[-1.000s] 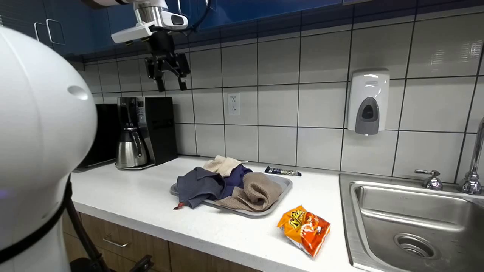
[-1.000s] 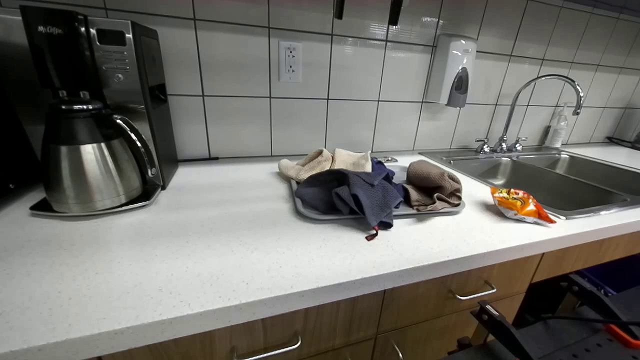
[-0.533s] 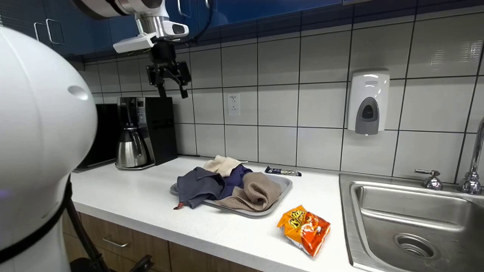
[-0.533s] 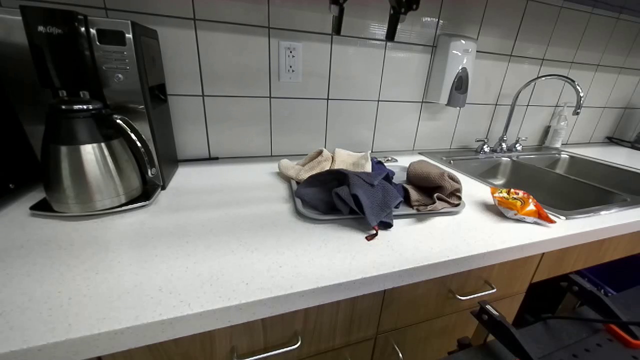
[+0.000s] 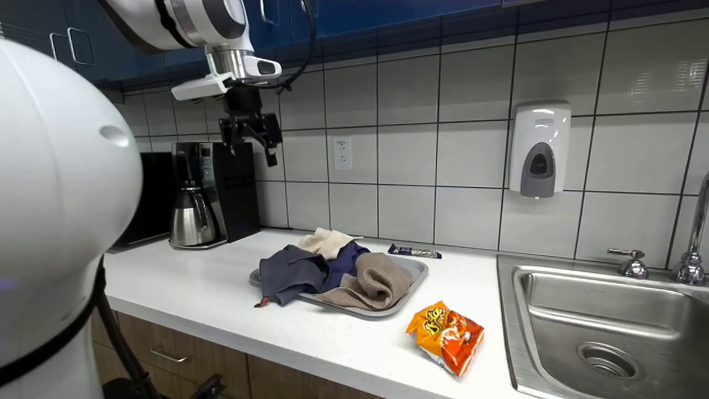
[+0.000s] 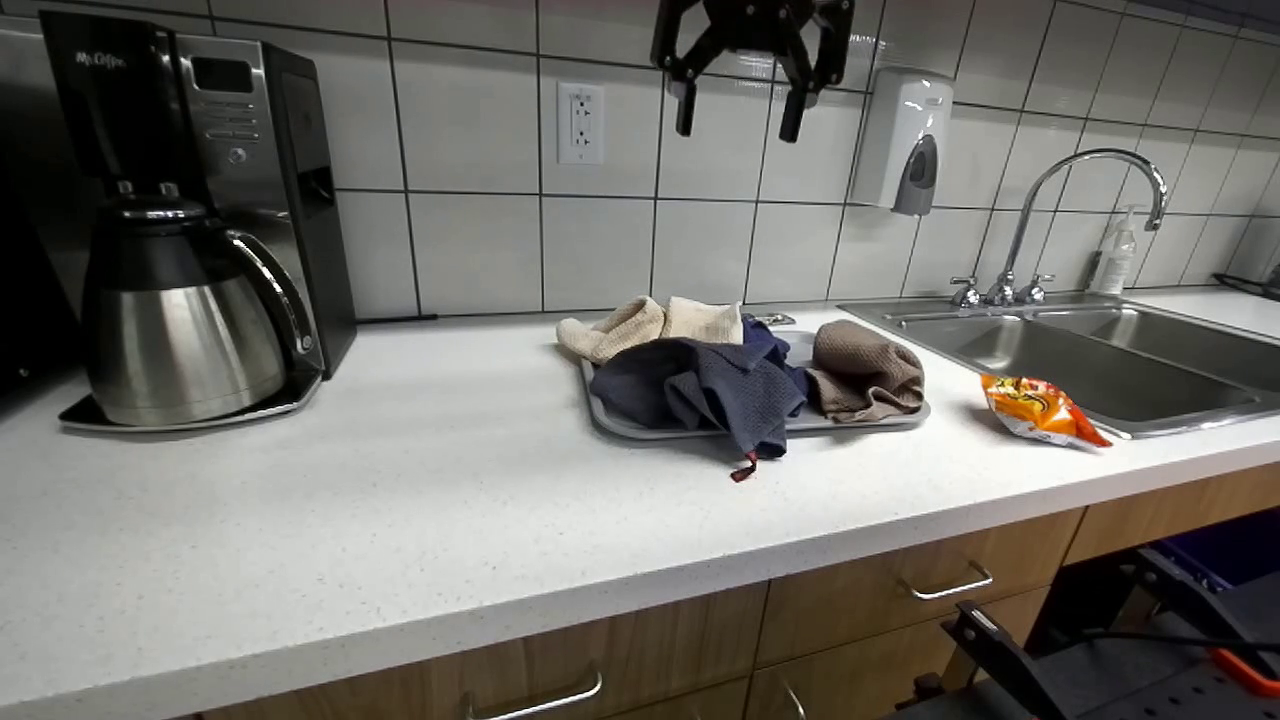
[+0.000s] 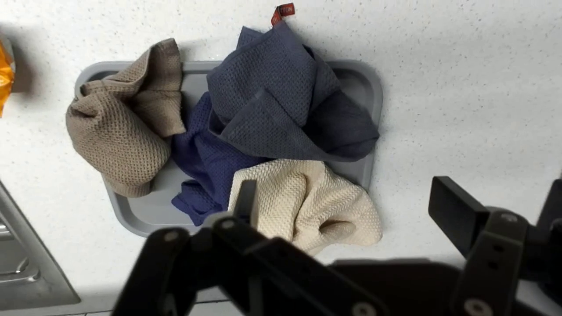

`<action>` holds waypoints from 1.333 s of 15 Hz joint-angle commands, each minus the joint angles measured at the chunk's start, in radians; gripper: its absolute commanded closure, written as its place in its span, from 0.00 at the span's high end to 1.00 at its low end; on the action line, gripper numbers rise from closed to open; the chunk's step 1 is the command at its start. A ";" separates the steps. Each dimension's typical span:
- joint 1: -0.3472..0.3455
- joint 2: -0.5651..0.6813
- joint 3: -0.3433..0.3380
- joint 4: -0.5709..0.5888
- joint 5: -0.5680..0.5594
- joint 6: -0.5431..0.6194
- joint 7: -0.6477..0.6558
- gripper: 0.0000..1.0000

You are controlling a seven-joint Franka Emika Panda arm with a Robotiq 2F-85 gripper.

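My gripper [image 5: 253, 156] is open and empty, pointing down high above the counter. It also shows in an exterior view [image 6: 738, 122] and in the wrist view [image 7: 347, 199]. Below it is a grey tray [image 7: 160, 215] with cloths. A cream cloth [image 7: 307, 202] appears between the fingers in the wrist view, well below them, partly hidden by one finger. A dark grey-blue cloth [image 7: 268, 83] with a red tag hangs over the tray's edge. A purple-blue cloth [image 7: 204, 162] lies partly beneath it. A brown cloth [image 7: 123, 140] lies at the tray's sink-side end.
An orange snack bag [image 5: 446, 338] lies between tray and sink [image 5: 604, 310]. A dark tube [image 5: 414, 251] lies behind the tray. A coffee maker with steel carafe [image 6: 185, 340] stands by the wall. A soap dispenser [image 5: 540, 149] hangs on the tiles. Blue cabinets [image 5: 388, 16] are overhead.
My gripper has moved down in both exterior views and stays open. The cloths, tray and snack bag have not moved.
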 commanded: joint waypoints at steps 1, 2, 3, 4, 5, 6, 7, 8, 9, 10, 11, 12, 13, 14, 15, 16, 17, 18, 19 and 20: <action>-0.004 0.037 -0.005 -0.011 -0.038 0.035 0.065 1.00; -0.005 0.050 -0.007 -0.012 -0.043 0.038 0.076 1.00; -0.006 0.064 -0.009 -0.012 -0.051 0.042 0.089 1.00; -0.006 0.080 -0.011 -0.011 -0.057 0.045 0.099 1.00; -0.008 0.097 -0.013 -0.009 -0.066 0.049 0.111 1.00; -0.007 0.113 -0.016 -0.006 -0.073 0.052 0.121 1.00; -0.008 0.133 -0.018 -0.002 -0.083 0.056 0.133 1.00; -0.007 0.149 -0.022 0.000 -0.091 0.060 0.145 1.00; -0.006 0.169 -0.026 0.005 -0.103 0.064 0.159 1.00; -0.004 0.188 -0.030 0.009 -0.116 0.069 0.172 1.00; -0.002 0.205 -0.035 0.013 -0.124 0.074 0.183 1.00; 0.001 0.226 -0.040 0.018 -0.132 0.081 0.196 1.00; 0.005 0.241 -0.044 0.022 -0.142 0.088 0.209 1.00; 0.008 0.260 -0.048 0.029 -0.148 0.090 0.224 1.00; 0.012 0.276 -0.052 0.036 -0.152 0.090 0.240 1.00; 0.016 0.292 -0.056 0.043 -0.155 0.089 0.258 1.00; 0.022 0.308 -0.058 0.049 -0.158 0.089 0.279 1.00; 0.028 0.322 -0.061 0.054 -0.165 0.089 0.304 1.00; 0.036 0.338 -0.065 0.058 -0.168 0.091 0.326 1.00; 0.043 0.352 -0.068 0.061 -0.173 0.093 0.352 1.00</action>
